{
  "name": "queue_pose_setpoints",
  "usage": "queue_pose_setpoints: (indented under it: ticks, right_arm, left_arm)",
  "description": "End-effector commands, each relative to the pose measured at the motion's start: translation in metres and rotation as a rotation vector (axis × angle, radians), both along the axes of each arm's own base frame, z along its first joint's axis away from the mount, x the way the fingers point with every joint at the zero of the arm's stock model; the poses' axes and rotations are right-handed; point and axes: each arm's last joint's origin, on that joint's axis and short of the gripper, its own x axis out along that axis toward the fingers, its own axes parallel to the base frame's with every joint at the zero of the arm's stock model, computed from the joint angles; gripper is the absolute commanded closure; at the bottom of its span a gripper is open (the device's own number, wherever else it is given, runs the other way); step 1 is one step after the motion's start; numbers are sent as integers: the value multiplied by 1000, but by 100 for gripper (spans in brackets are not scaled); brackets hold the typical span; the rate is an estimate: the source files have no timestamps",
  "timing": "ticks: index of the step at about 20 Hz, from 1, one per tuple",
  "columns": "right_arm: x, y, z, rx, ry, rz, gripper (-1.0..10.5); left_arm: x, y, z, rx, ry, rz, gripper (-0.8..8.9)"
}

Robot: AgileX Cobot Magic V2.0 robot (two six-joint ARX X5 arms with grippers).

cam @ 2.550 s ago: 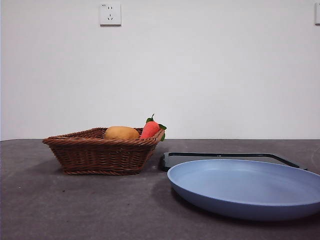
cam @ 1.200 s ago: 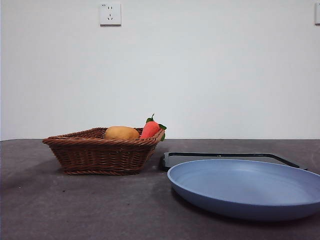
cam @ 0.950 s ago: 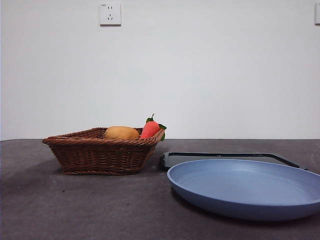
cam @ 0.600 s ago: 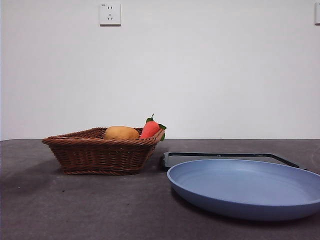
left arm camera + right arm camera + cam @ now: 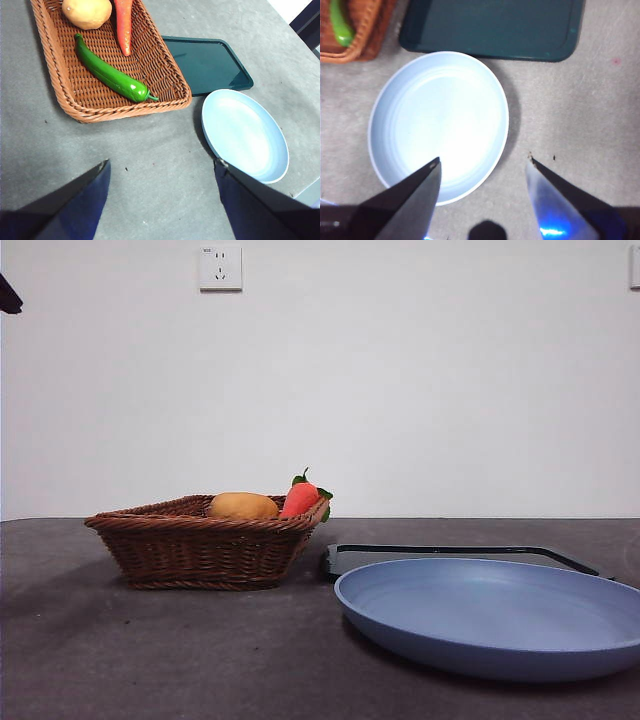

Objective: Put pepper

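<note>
The glossy dark green pepper [image 5: 110,76] lies inside the brown wicker basket [image 5: 165,75], beside a tan potato [image 5: 87,11] and an orange-red carrot [image 5: 124,25]. My left gripper [image 5: 161,162] is open and empty, high above the table on the near side of the basket. My right gripper [image 5: 483,160] is open and empty, high above the blue plate [image 5: 440,125]; one end of the pepper [image 5: 340,25] shows at the edge of its view. In the front view the basket [image 5: 205,540] hides the pepper; only the potato [image 5: 243,506] and carrot [image 5: 300,498] show above its rim.
A dark green flat tray [image 5: 207,62] lies beside the basket, with the blue plate [image 5: 245,134] in front of it. In the front view the plate [image 5: 490,615] stands near at the right, the tray [image 5: 450,555] behind it. A black arm tip [image 5: 8,295] shows at the top left corner.
A black arm tip has come into the front view's top left corner. The basket, vegetables, tray and plate have not moved.
</note>
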Motion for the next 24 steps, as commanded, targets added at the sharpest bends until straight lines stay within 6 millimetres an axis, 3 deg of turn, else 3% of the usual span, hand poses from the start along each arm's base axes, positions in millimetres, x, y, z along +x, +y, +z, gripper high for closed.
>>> queue_pose_setpoints:
  ticks: [1,8,16,20,24]
  right_arm:
    - [16,1,-3,3,17,-1,648]
    - [70,8,-50,-10,194,17,648]
    - [103,19,-98,-21,303,50,658]
    - [109,27,-113,-33,334,84,748]
    - [110,29,-118,-35,351,90,948]
  left_arm:
    - [1,0,6,2,-30,-7,448]
    - [1,0,6,3,-33,-7,448]
    - [1,0,6,4,-33,-4,448]
    - [1,0,6,5,-33,-2,448]
    - [1,0,6,5,-33,-2,449]
